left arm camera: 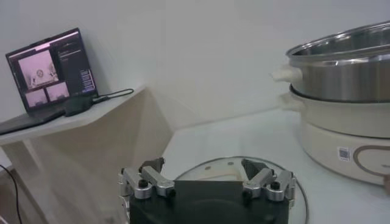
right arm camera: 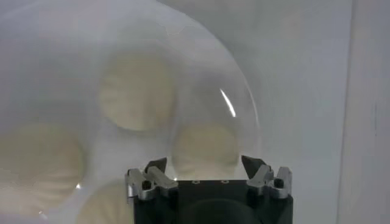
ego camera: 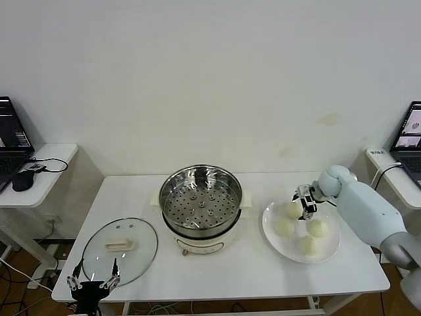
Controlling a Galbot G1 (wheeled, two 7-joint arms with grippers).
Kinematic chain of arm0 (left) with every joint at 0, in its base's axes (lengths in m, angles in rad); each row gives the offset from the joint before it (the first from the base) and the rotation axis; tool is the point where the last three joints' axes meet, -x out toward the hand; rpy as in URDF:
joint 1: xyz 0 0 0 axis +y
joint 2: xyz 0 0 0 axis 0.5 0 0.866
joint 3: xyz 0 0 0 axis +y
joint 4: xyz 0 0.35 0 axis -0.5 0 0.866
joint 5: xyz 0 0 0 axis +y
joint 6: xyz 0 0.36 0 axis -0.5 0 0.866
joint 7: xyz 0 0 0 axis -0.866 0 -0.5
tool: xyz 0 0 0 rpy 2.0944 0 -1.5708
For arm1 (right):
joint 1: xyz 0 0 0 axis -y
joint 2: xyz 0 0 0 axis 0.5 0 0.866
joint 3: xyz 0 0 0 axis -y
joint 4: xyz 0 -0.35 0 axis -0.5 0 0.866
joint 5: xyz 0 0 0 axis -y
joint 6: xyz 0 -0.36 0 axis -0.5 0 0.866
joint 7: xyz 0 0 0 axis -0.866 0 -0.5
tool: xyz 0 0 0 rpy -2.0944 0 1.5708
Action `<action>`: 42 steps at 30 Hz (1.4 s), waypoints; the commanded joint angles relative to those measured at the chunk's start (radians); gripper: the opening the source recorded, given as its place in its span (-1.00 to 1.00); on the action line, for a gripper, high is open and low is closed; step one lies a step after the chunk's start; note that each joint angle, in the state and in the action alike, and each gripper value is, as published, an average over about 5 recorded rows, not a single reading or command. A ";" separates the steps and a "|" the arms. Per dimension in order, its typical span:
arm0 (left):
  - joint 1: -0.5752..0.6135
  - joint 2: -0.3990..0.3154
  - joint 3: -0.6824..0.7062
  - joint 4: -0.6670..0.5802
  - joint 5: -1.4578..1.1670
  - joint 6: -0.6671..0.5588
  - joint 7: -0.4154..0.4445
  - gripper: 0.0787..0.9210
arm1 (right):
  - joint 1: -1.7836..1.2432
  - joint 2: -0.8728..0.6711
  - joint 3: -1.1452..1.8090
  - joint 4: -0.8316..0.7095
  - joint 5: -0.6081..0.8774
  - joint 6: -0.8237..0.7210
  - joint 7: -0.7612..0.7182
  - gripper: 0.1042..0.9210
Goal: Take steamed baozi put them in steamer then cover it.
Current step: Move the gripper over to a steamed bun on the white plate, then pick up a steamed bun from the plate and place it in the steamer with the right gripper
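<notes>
Four pale steamed baozi lie on a white plate (ego camera: 331, 249) at the table's right: one at the back (ego camera: 293, 210), two in the middle (ego camera: 284, 227) (ego camera: 317, 228) and one at the front (ego camera: 308, 245). My right gripper (ego camera: 306, 201) is open and empty, hovering over the back baozi, which sits between its fingers in the right wrist view (right arm camera: 204, 149). The steamer (ego camera: 200, 197) stands empty at the table's centre. The glass cover (ego camera: 120, 249) lies flat at the front left. My left gripper (ego camera: 93, 282) is open and empty at the cover's near edge (left arm camera: 213, 170).
Side tables stand on both sides of the main table, the left with a laptop (ego camera: 12, 135) and mouse (ego camera: 23, 179), the right with a laptop (ego camera: 409, 135). A white wall is behind. The steamer's pot base (left arm camera: 341, 134) is to the right of the left gripper.
</notes>
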State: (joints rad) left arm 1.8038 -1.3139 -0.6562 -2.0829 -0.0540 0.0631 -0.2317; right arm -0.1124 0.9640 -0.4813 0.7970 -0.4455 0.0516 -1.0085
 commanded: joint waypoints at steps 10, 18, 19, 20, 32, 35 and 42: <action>0.004 0.000 -0.002 0.001 0.000 -0.010 -0.012 0.77 | 0.026 -0.043 -0.041 0.069 0.032 -0.004 -0.004 -0.02; 0.008 0.002 0.002 -0.004 0.000 -0.011 -0.012 0.77 | 0.141 -0.171 -0.158 0.265 0.207 -0.039 -0.010 0.23; 0.008 0.003 0.003 -0.005 0.000 -0.012 -0.011 0.77 | 0.173 -0.190 -0.184 0.293 0.235 -0.044 -0.011 0.25; 0.008 0.004 0.004 -0.007 0.000 -0.012 -0.011 0.77 | 0.208 -0.209 -0.213 0.320 0.262 -0.049 -0.013 0.25; 0.001 0.022 0.006 -0.024 -0.009 -0.012 -0.012 0.77 | 0.683 -0.168 -0.583 0.474 0.576 -0.092 -0.012 0.24; 0.000 0.026 0.002 -0.026 -0.015 -0.012 -0.014 0.77 | 0.732 -0.101 -0.638 0.486 0.623 -0.093 -0.004 0.24; -0.005 0.032 -0.009 -0.022 -0.026 -0.009 -0.014 0.77 | 0.740 0.109 -0.719 0.441 0.658 -0.040 0.020 0.24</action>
State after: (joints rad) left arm 1.7981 -1.2820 -0.6661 -2.1050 -0.0795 0.0534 -0.2455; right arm 0.4801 0.8954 -1.0328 1.2138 0.0882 -0.0166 -0.9984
